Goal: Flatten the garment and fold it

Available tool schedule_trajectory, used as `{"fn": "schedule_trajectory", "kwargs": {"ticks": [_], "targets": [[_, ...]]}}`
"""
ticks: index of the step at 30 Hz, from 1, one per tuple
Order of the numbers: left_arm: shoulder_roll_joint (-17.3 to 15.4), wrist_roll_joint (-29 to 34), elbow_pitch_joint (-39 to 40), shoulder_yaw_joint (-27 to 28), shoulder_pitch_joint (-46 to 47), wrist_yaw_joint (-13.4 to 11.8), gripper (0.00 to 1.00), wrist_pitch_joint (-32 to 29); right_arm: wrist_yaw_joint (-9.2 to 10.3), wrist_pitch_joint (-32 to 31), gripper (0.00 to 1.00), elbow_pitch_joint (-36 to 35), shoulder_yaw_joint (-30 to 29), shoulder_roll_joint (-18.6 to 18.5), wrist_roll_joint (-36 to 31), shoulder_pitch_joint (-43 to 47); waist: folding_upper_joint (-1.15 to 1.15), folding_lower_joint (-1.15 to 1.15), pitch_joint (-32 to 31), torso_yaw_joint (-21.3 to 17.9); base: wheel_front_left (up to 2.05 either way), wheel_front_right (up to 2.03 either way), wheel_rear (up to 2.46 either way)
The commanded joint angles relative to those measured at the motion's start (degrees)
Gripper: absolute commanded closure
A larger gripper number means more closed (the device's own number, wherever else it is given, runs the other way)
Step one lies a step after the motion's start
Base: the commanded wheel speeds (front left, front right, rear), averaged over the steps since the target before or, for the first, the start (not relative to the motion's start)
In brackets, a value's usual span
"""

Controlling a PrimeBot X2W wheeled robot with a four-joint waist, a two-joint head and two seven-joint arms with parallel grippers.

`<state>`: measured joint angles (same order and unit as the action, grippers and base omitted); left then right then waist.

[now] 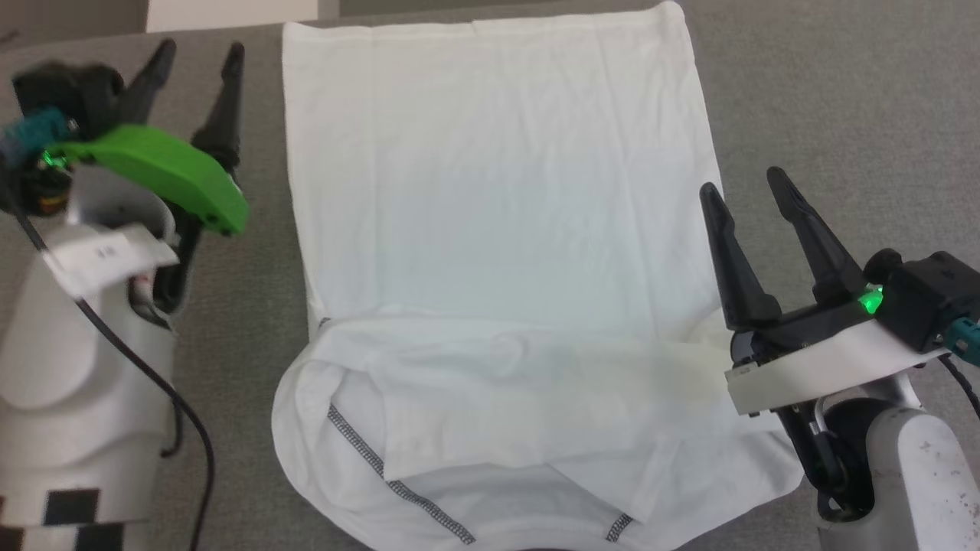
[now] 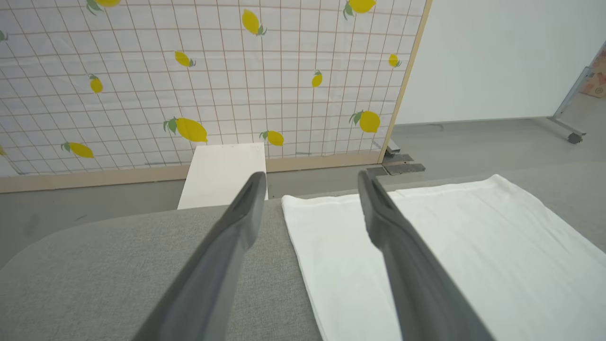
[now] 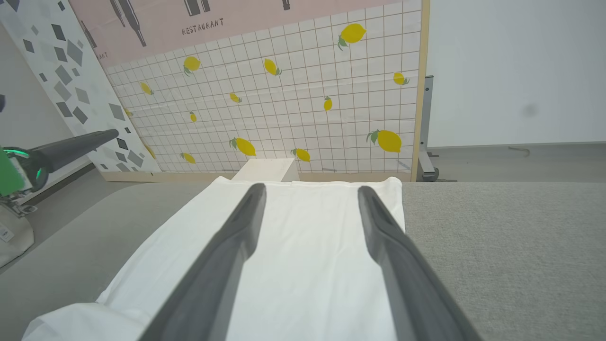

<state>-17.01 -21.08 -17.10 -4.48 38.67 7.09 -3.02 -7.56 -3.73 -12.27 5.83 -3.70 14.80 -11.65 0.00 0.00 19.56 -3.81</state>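
Observation:
The white garment (image 1: 498, 229) lies spread on the grey table, its far part smooth and flat. Its near part is folded back over itself in rumpled layers, with dark grey stitching (image 1: 367, 451) showing along a seam. My left gripper (image 1: 199, 53) hovers open above the table just left of the garment's far left edge (image 2: 303, 246), holding nothing. My right gripper (image 1: 743, 180) stands open at the garment's right edge, fingers over the cloth (image 3: 307, 246), empty. The left arm's finger (image 3: 75, 144) shows at the left of the right wrist view.
A rigid white box (image 2: 222, 173) stands beyond the table's far edge, before a lemon-patterned screen (image 2: 213, 71). Bare grey table surface (image 1: 827, 115) lies to the right of the garment, and a narrower strip (image 1: 260, 321) to its left. Floor and a white wall lie beyond.

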Motion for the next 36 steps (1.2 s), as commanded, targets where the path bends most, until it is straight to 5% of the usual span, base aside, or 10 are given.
{"fn": "schedule_trajectory", "kwargs": {"ticks": [1,9,16,36], "targets": [[-2.3,-1.8,-1.2,-0.5,3.2,0.4,0.0,-3.0,0.08,0.6,0.0,-0.2,0.0,0.3,0.4,-1.4,0.0,0.0,7.0,-5.9,0.0,0.0,0.0],[-11.4,-5.4,-6.1,0.1,15.9,-0.2,0.0,-21.7,0.08,3.4,0.0,-0.2,1.1,0.8,2.3,-3.6,0.0,0.0,14.4,-11.1,0.0,0.0,0.0],[-15.4,-5.6,-5.0,0.5,22.7,-3.6,0.0,-34.3,0.08,6.4,0.0,-0.4,1.3,0.8,4.3,-4.6,0.0,0.0,19.5,-13.8,0.0,0.0,0.0],[-20.3,-0.3,1.1,0.3,24.9,-15.8,0.0,-49.3,0.08,11.2,0.0,1.6,3.8,0.8,6.6,-7.5,0.0,0.0,24.8,-17.0,0.0,0.0,0.0]]}}
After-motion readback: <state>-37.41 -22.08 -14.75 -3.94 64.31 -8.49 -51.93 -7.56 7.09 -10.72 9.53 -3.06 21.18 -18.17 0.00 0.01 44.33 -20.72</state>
